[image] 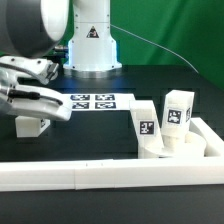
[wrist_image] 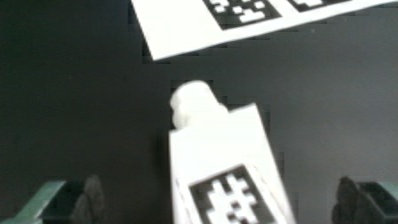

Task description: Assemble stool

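Claw (wrist_image: 221, 202) w/ jaws apart over leg (wrist_image: 217, 140) (tag (wrist_image: 230, 192) cut off); marker board (wrist_image: 240, 25) cropped.

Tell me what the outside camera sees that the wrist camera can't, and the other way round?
Only the exterior view shows the round seat, two legs standing at it, the white border rail and the robot's base.

Only the wrist view shows the knob on the third leg's end, and the bare gaps between that leg and the fingers on either side.

Both show that leg, the open gripper over it and the marker board.
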You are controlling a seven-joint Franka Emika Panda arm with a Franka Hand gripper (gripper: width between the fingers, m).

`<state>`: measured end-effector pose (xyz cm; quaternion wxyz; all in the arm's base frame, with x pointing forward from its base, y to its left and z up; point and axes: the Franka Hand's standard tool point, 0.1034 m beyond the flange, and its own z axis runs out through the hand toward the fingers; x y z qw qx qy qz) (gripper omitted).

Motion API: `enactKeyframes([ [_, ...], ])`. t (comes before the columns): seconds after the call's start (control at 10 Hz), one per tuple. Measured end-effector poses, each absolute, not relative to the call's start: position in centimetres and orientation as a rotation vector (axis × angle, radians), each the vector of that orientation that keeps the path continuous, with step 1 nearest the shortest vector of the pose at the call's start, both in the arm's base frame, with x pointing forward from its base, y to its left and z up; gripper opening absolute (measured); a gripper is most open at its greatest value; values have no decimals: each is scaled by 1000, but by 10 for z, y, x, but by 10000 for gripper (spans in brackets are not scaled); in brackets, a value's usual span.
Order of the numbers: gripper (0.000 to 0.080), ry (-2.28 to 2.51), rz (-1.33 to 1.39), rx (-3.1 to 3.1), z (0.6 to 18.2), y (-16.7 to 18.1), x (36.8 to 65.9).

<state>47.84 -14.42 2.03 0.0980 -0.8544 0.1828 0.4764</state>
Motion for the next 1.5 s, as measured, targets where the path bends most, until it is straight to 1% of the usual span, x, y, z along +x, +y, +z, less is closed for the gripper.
enactKeyframes([
  [0.2,648,546,1389,-2558,13,-137,480],
  [0.3,648,549,1390,-2556,13,-138,479],
  [0.4,538,552,1389,-2554,13,-139,479],
  [0.5,402,552,1389,-2554,13,-140,479],
  [0.6,402,553,1390,-2553,13,-140,478],
  [0.7,323,554,1389,-2554,13,-140,478],
  [1.2,323,556,1388,-2552,13,-141,478],
  [1.3,323,552,1386,-2557,18,-140,481],
  [1.4,323,523,1321,-2598,52,-133,502],
  [1.5,323,513,1278,-2607,80,-127,512],
])
